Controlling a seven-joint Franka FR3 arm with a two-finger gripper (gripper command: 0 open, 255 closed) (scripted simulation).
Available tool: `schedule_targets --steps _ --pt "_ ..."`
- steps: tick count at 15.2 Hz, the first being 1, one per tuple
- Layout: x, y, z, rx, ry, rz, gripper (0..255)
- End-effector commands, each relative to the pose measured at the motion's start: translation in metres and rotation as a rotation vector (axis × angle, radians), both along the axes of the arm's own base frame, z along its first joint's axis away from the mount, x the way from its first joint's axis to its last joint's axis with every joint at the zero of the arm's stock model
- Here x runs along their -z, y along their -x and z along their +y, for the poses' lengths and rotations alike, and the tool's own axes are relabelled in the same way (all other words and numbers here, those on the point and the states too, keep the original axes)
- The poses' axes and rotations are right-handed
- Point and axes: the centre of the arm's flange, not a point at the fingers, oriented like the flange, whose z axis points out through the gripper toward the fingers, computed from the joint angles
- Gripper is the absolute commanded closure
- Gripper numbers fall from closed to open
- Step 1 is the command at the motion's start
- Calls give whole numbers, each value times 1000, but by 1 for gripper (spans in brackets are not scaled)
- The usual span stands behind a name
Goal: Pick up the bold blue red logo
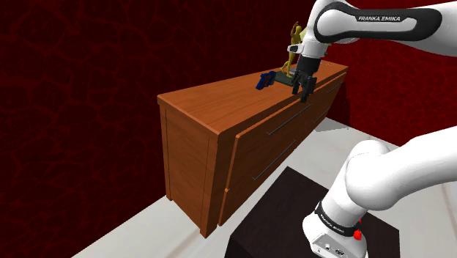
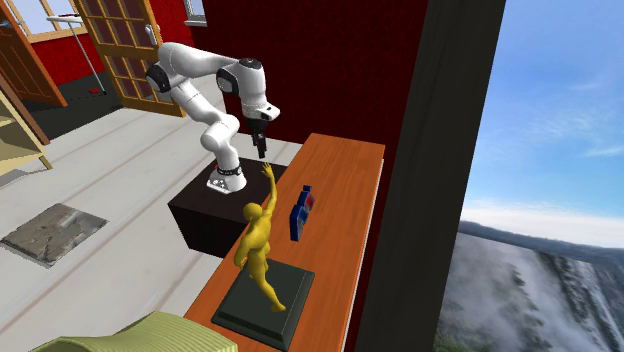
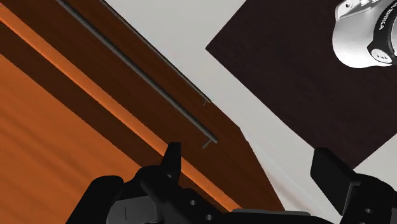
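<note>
Orange-brown wood: that's the dresser (image 1: 212,110), sitting vs. a dark red wall (image 1: 88,59). The blue & red logo (image 1: 265,80) is standing up on edge on the dresser top, towards the far end. In the shoulder view it's sitting just left of the gripper (image 1: 302,91), apart from it, not touching.

From the second exterior view the logo (image 2: 301,212) is sitting approx. mid-top, between the gripper (image 2: 261,150) at the back and a yellow figurine (image 2: 258,235) up front. The figurine is posing w/ one arm raised on a dark flat base (image 2: 262,300), and the logo is just beside it.

The white arm (image 2: 190,65) is reaching up from the dark stand (image 2: 205,215) and over the dresser's front edge, w/ the gripper pointing down.

In the wrist view the gripper (image 3: 251,168) is looking straight down the drawer front. A long dark handle (image 3: 146,78) is running across it, w/ pale floor (image 3: 191,25) and the stand (image 3: 299,76) showing below. The jaws are standing well apart, w/ nothing between the two black fingers (image 3: 172,159). The logo is sitting on the top, off to the side and not in their gap.
</note>
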Motion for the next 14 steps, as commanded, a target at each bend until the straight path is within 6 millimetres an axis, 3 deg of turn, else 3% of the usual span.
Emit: schedule_targets --steps 1,7,14 --pt "1 -10 -25 -71 3 -11 0" --pt "1 -48 -90 -267 7 -47 0" --pt "-2 -107 -154 -496 12 -88 0"
